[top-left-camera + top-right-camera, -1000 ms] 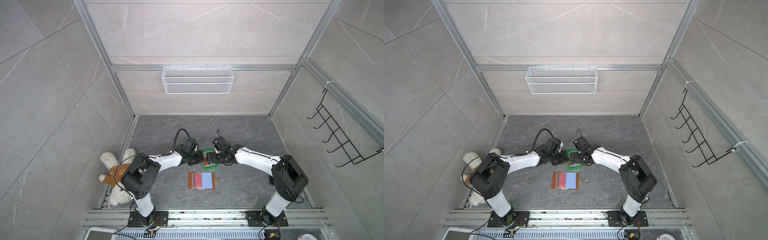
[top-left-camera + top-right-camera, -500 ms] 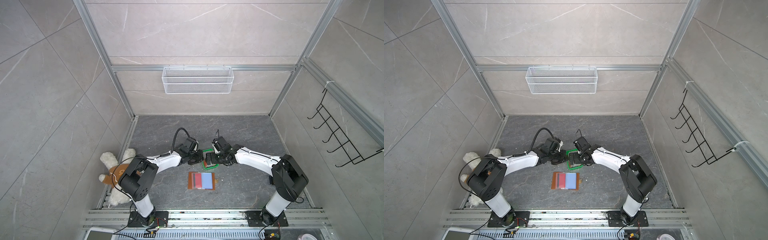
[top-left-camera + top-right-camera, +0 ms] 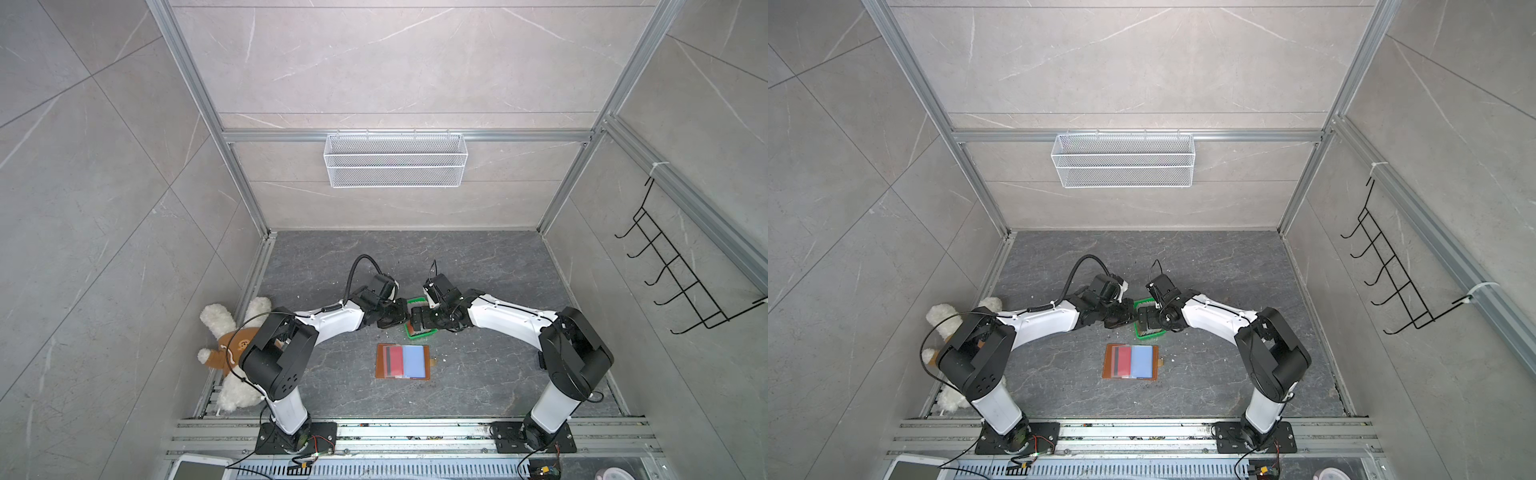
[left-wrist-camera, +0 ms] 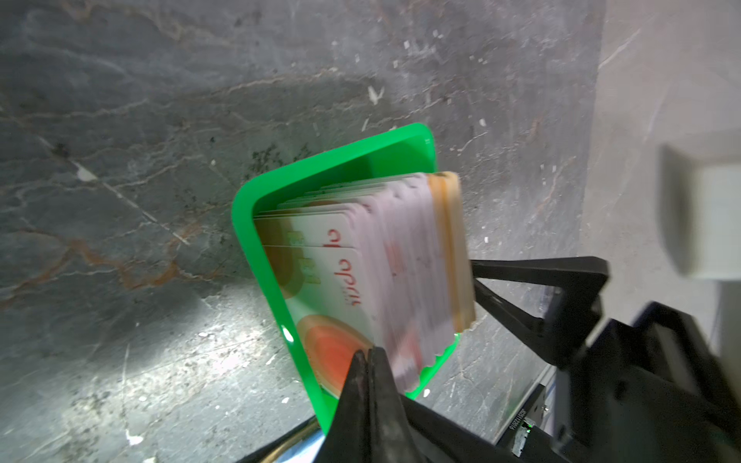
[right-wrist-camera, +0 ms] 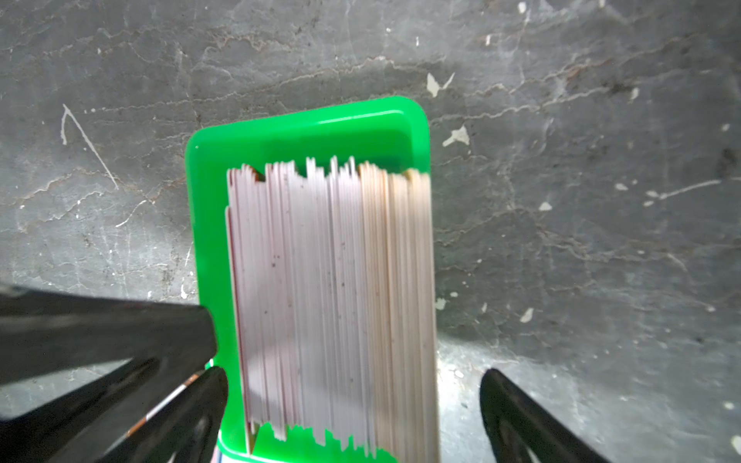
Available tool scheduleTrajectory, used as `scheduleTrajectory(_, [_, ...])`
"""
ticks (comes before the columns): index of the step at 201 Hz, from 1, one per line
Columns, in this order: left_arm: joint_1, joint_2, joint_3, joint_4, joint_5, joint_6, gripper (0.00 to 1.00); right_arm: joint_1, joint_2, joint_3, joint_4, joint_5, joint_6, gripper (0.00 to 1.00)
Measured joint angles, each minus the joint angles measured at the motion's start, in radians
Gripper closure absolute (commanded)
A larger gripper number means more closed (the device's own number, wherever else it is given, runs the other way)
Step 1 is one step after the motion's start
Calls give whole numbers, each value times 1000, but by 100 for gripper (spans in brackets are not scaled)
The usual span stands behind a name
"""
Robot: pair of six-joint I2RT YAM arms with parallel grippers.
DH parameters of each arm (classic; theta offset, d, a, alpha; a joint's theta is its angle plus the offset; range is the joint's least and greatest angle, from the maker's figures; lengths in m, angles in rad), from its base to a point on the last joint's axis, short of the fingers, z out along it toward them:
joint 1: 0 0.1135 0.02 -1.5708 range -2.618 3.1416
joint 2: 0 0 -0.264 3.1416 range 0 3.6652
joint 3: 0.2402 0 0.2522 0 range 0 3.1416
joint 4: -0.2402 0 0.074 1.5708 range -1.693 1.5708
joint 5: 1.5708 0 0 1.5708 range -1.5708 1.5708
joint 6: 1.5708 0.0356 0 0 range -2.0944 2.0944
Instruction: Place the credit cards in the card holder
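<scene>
The credit cards (image 5: pixel 333 288) stand on edge as a thick stack in a small green tray (image 5: pixel 304 128), pale faces with a red-orange circle (image 4: pixel 333 348). My left gripper (image 4: pixel 369 354) is shut, its tips against the front card's face at the tray rim, with nothing visibly between them. My right gripper (image 5: pixel 355 385) is open, straddling the stack from above, one finger (image 5: pixel 208 397) outside the tray wall. In both top views the two grippers (image 3: pixel 402 316) (image 3: pixel 417 322) meet at the tray. The card holder (image 3: pixel 402 360) lies open nearer the front, showing a red card (image 3: pixel 394 359) and a light-blue panel.
A plush toy (image 3: pixel 230 353) lies against the left wall beside the left arm's elbow. A white wire basket (image 3: pixel 395 166) hangs on the back wall and a black hook rack (image 3: pixel 681 282) on the right wall. Aluminium rails run along the front edge.
The left arm's elbow has shifted slightly. Both grippers stay at the green tray, left shut and right open.
</scene>
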Motion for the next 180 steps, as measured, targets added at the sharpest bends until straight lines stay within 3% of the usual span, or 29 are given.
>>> scheduleTrajectory(93, [0, 31, 1, -11, -14, -14, 100, 0, 59, 13, -5, -15, -8, 0])
scheduleTrajectory(180, [0, 37, 8, -8, -13, -14, 100, 1, 4, 14, -47, 32, -11, 1])
